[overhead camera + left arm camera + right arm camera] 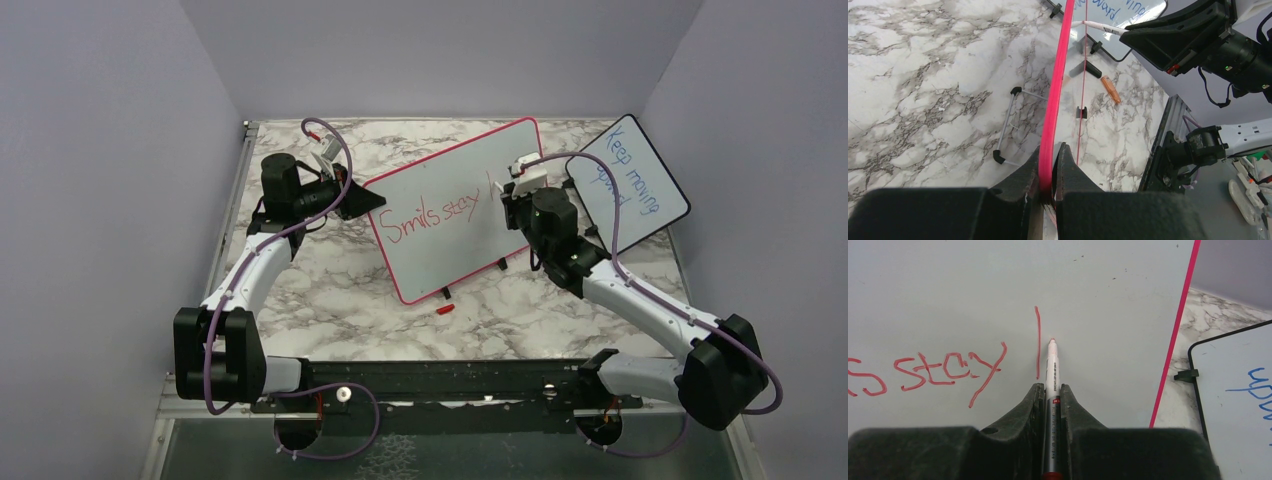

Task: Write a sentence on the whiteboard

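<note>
Left end effector (1049,155) clamps whiteboard (1055,85) edge; blank surface beyond marker (1051,365) tip.

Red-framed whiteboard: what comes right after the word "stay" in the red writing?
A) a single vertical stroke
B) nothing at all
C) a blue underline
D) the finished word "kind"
A: in the right wrist view a lone vertical red stroke stands just right of "stay" on the whiteboard, with the tip of the marker beside it.

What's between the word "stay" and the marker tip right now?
One upright red stroke on the whiteboard, just left of the marker tip; the rest is bare board. The right wrist view shows it.
</note>
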